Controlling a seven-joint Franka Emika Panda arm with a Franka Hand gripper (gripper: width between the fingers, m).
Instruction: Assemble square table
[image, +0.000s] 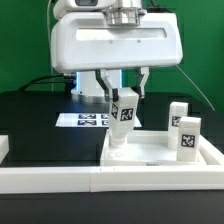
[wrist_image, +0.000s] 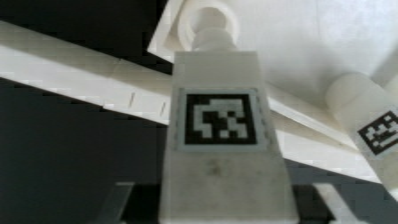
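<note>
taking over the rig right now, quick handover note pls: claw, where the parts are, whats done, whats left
Claw: shut on a leg, holding it upright over the tabletop slab.
The held leg's lower end is at the slab on the exterior view's left; whether it is seated cannot be told.
Two more legs stand upright on the slab toward the exterior view's right.
The marker board lies behind.
Done: two legs in place, a third picked up and brought to the slab.
Left: fix this leg, then the fourth.
</note>
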